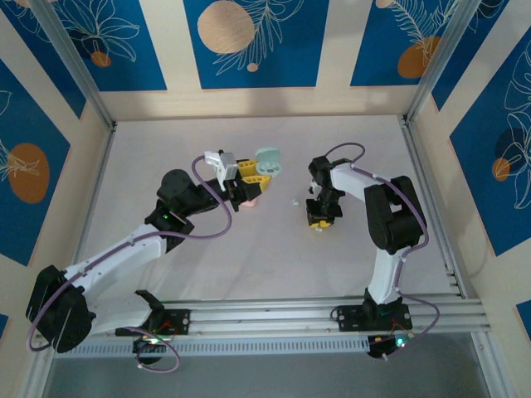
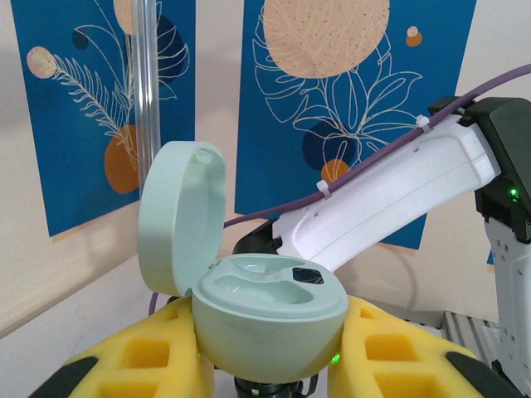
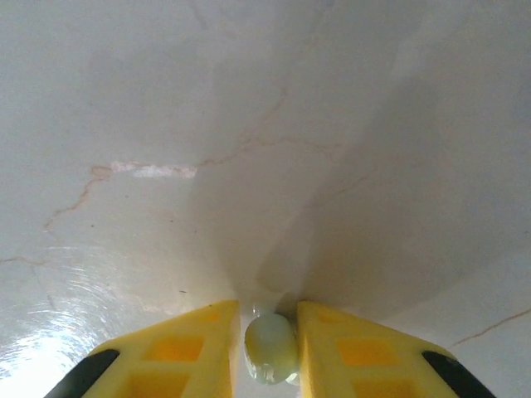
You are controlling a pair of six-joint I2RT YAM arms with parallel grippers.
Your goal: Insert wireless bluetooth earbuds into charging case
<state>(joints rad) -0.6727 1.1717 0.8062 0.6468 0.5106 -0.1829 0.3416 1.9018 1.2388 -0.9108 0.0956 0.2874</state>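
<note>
Top external: the left gripper pinches the mint charging case, which is hinged open. The right gripper points down at the table, well to the right of the case. Left wrist: yellow fingers clamp the case on both sides. Right wrist: the jaws are part open around a pale green earbud close above the table.

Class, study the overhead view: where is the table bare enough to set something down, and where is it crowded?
Bare: the table strip along the back wall, and the near middle between the left arm and right arm. Crowded: the centre, where the left gripper holds the open case near the right gripper part open around an earbud.
</note>
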